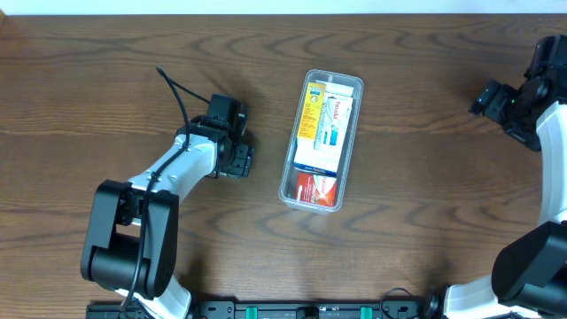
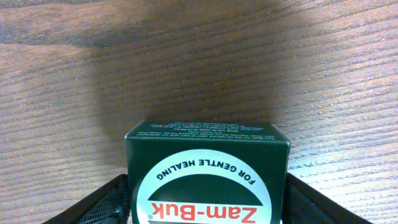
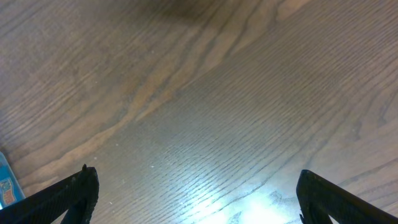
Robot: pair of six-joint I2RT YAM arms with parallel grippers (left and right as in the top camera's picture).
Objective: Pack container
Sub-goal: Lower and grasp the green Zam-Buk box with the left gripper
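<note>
The container (image 1: 286, 188) is a long clear plastic tray at the table's middle. It holds a yellow box (image 1: 311, 108), a white box (image 1: 329, 128) and a red box (image 1: 317, 187). My left gripper (image 1: 237, 160) is to its left, part open around a dark green Zam-Buk box (image 2: 208, 149). In the left wrist view the fingers (image 2: 207, 208) are on both sides of that box, with bare wood beyond it. My right gripper (image 1: 484, 96) is open and empty at the far right. Its fingers (image 3: 196, 199) are spread over bare table.
The table is dark wood grain. A sliver of something blue and orange (image 3: 5, 185) shows at the left edge of the right wrist view. The left arm's black cable (image 1: 177, 97) loops above the table behind the left gripper.
</note>
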